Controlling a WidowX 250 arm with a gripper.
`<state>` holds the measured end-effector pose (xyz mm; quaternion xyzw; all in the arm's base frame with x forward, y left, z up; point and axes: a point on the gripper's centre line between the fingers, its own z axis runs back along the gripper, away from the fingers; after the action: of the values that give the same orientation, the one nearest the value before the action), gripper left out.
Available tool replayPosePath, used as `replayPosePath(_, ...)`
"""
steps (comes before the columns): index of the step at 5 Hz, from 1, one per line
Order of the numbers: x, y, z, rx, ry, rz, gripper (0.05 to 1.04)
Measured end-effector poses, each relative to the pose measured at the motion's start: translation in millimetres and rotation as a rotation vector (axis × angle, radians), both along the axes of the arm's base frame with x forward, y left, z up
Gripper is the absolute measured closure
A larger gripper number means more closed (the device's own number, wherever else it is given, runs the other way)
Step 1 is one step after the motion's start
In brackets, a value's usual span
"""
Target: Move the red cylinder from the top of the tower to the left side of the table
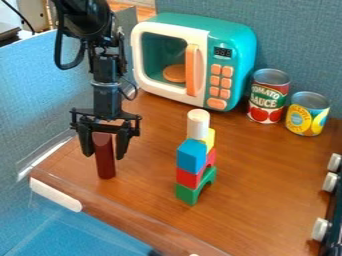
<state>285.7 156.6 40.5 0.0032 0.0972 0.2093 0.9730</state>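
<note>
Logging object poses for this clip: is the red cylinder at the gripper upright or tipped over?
Upright: the red cylinder is on end at the gripper, its long sides running nearly straight up and down.

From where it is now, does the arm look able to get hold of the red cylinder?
Probably yes. The open claw straddles the upright red cylinder, one finger on either side, and the block tower stands apart, out of the way.
</note>
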Motion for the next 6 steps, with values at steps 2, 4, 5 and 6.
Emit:
replayPosePath(2,-12,-2,68.9,-0.036,-0.147,0.031,0.081)
replayPosePath(4,-11,-14,98.4,-0.044,-0.132,-0.049,0.083)
replayPosePath(5,3,-59,107.6,0.021,-0.126,-0.227,0.083)
replayPosePath(6,3,-90,114.1,0.079,-0.122,-0.316,0.083)
